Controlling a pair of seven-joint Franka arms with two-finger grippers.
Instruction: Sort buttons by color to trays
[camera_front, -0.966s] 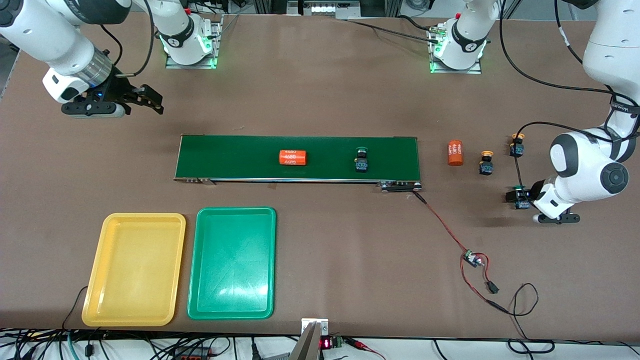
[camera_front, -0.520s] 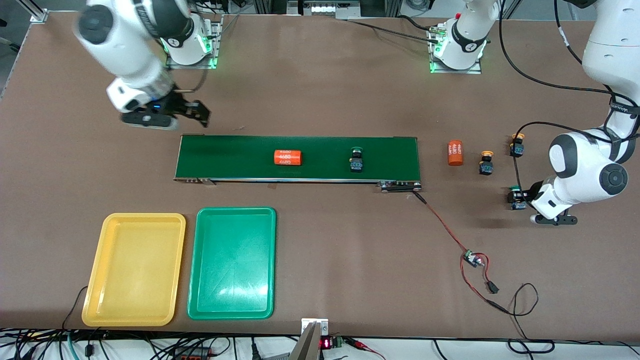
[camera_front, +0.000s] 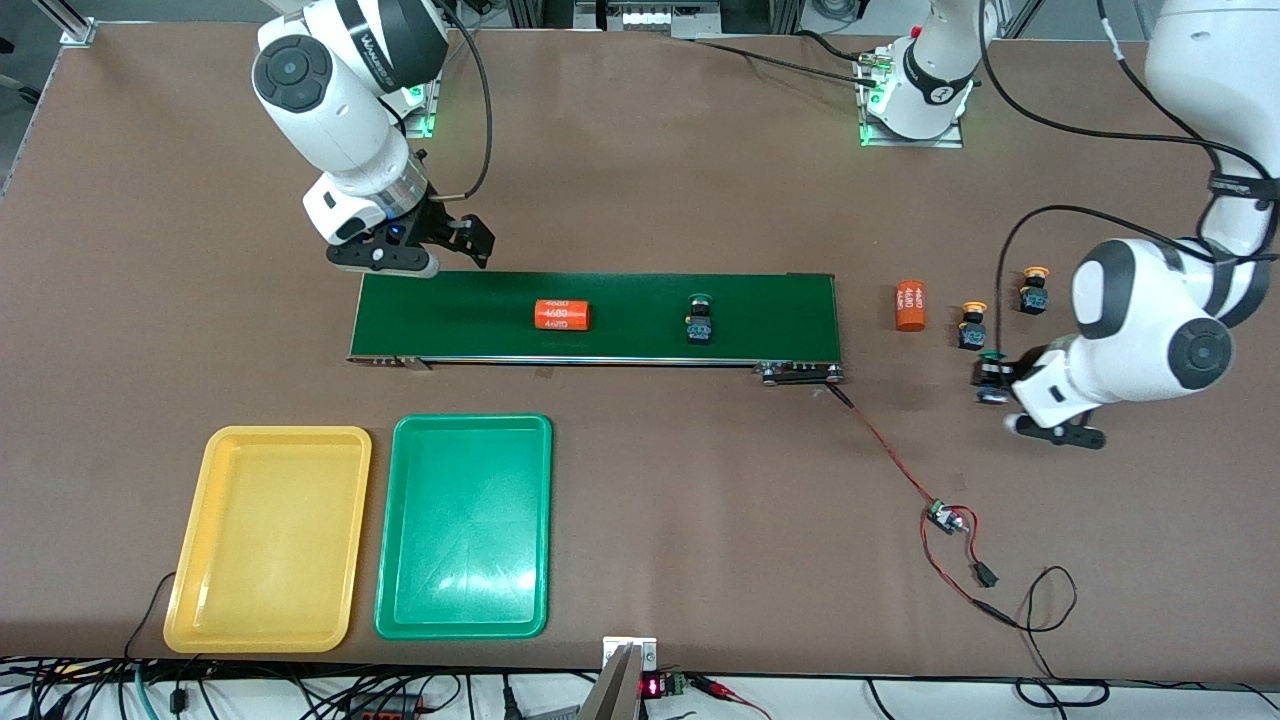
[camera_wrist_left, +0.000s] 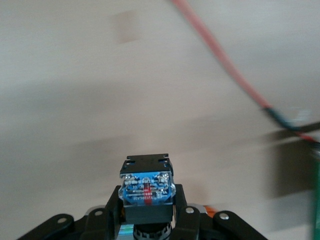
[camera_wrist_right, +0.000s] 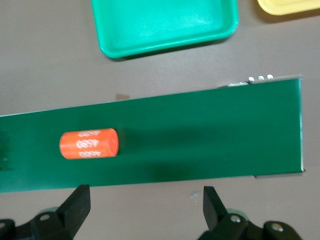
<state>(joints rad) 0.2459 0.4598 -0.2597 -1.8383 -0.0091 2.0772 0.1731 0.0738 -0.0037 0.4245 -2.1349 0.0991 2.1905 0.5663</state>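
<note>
One green-capped push-button switch with a black-and-blue body (camera_wrist_left: 146, 190) sits clamped between the left gripper's (camera_front: 990, 385) fingers (camera_wrist_left: 186, 212); the right gripper (camera_wrist_right: 145, 205), jaws apart, hangs over the dark-green conveyor belt's (camera_front: 620, 316) edge.

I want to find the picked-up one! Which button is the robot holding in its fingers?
The green-capped button in the left gripper, over bare table. The other green-capped button sits on the conveyor belt; the two yellow-capped buttons stand untouched.

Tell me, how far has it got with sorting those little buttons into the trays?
Nothing is sorted yet: the yellow tray and green tray hold no buttons. In hand: the left claw grips a green-capped button. Left: a second green button on the belt and two yellow buttons on the table. The right claw hangs open over the belt's edge.
</note>
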